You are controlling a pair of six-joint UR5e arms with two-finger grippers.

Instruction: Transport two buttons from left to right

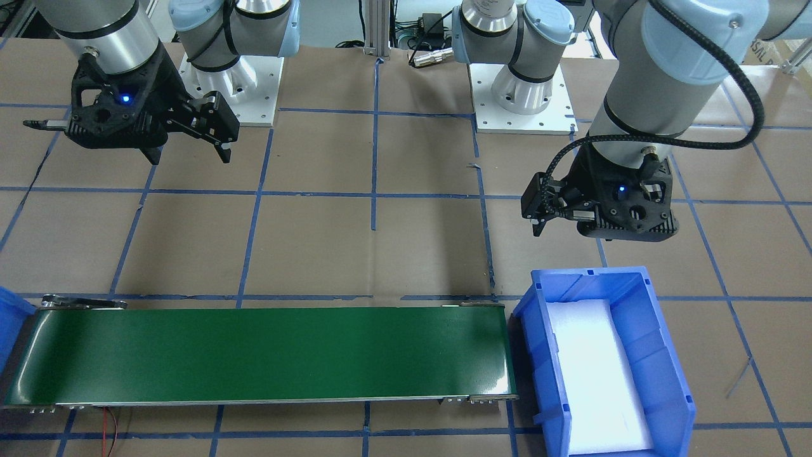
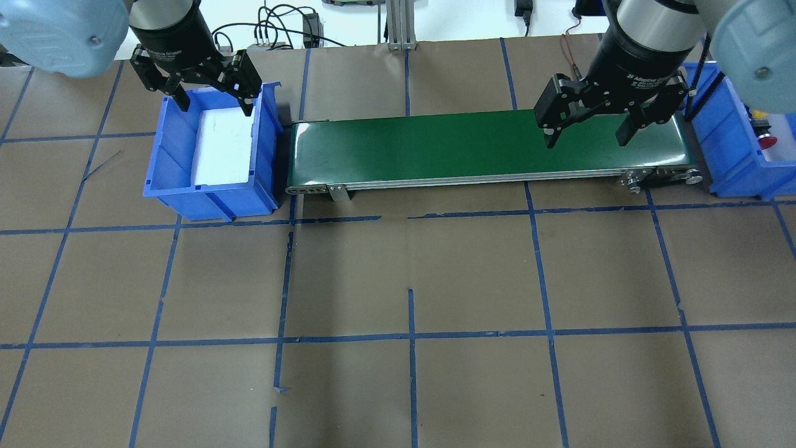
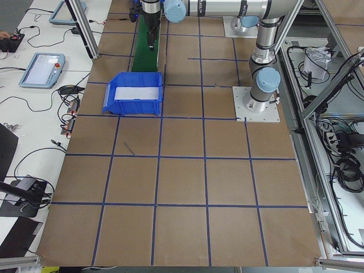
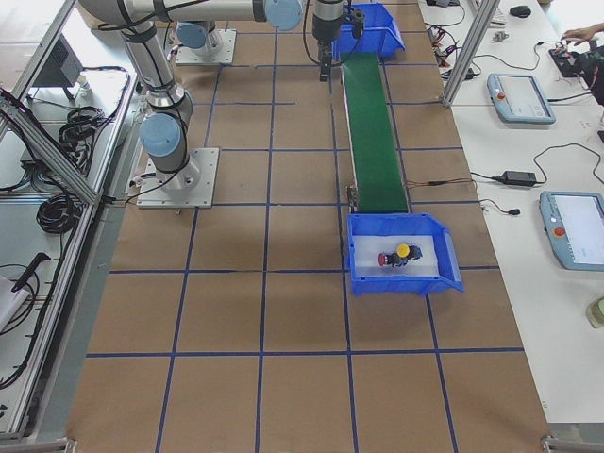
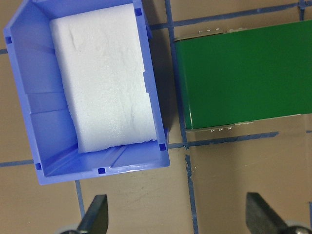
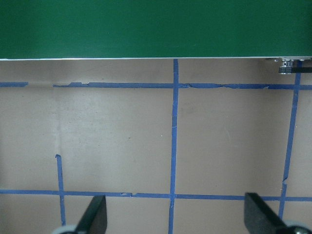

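The red-capped button [image 4: 385,259] and the yellow-capped button [image 4: 404,250] lie side by side on white foam in the blue bin [image 4: 444,274] at the conveyor's right end. The red cap also shows in the overhead view [image 2: 766,142]. My left gripper [image 2: 216,107] is open and empty above the left blue bin [image 2: 165,155], which holds only white foam [image 2: 222,146]. My right gripper [image 2: 586,142] is open and empty, hovering by the right end of the green conveyor belt [image 2: 435,146]. Both wrist views show spread, empty fingers [image 5: 97,214] [image 6: 95,214].
The conveyor [image 1: 266,352] runs between the two bins along the far side of the brown, blue-taped table. The left bin [image 5: 97,170] sits a small gap away from the belt end [image 5: 243,73]. The arm bases [image 1: 520,89] stand on white plates. Cables lie beyond the table edge.
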